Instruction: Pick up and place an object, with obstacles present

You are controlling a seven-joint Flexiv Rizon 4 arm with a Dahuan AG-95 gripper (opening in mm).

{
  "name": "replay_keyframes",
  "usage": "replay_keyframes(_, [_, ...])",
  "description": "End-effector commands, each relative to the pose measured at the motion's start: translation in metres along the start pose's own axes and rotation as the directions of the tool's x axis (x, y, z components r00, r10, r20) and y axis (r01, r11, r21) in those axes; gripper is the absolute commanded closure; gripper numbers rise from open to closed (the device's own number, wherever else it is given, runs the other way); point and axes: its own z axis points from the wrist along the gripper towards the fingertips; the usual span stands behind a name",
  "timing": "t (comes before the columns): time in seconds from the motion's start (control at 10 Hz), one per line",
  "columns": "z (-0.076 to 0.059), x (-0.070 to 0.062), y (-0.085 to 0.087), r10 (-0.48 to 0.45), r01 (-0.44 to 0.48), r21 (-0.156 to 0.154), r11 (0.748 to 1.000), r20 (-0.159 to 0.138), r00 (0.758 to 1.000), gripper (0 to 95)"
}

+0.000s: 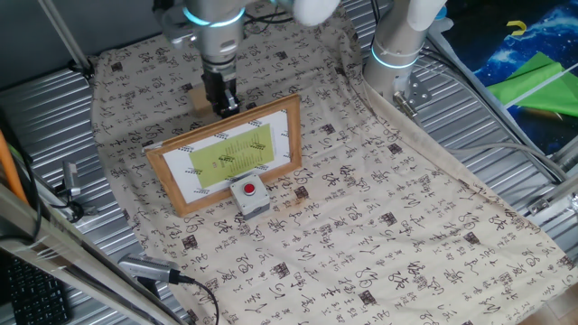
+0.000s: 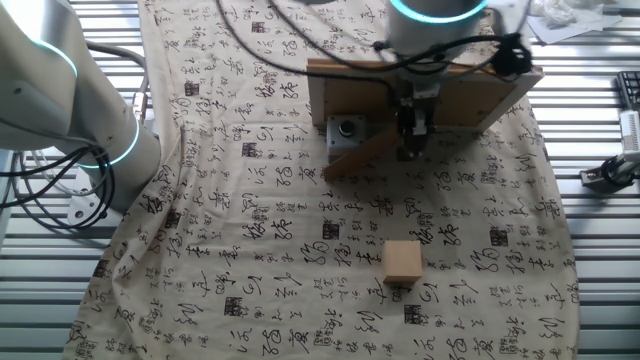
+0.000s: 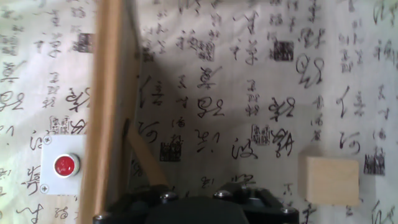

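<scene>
The light-tan wooden cube (image 2: 403,262) lies on the printed cloth, apart from everything else. In the hand view it (image 3: 329,179) is at the lower right. In one fixed view only its corner (image 1: 193,97) shows behind the hand. The picture frame (image 1: 226,153) stands tilted on its rear prop, and its back (image 2: 470,95) shows in the other fixed view. The grey box with the red button (image 1: 250,194) sits in front of the frame. My gripper (image 2: 413,145) hangs just behind the frame's top edge, between the frame and the cube. Its jaws look slightly apart and hold nothing.
A second robot arm's base (image 1: 397,54) stands at the cloth's far edge. Ribbed metal table (image 1: 506,135) surrounds the cloth. A cable and plug (image 1: 149,269) lie at the near left. Bare cloth (image 2: 250,260) spreads around the cube.
</scene>
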Motion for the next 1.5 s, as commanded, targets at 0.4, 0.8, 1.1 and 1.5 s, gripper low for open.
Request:
replay_keyframes(0.4, [0.000, -0.002, 0.001, -0.008, 0.008, -0.001, 1.000, 0.002, 1.000, 95.0])
replay_keyframes(0.8, [-0.006, 0.001, 0.003, -0.005, 0.005, 0.007, 1.000, -0.004, 1.000, 95.0])
replay_keyframes(1.1, [-0.008, 0.003, 0.004, 0.028, -0.028, -0.001, 1.000, 0.007, 1.000, 95.0])
replay_keyframes(1.5, [-0.009, 0.003, 0.004, 0.028, -0.028, -0.001, 1.000, -0.004, 1.000, 95.0])
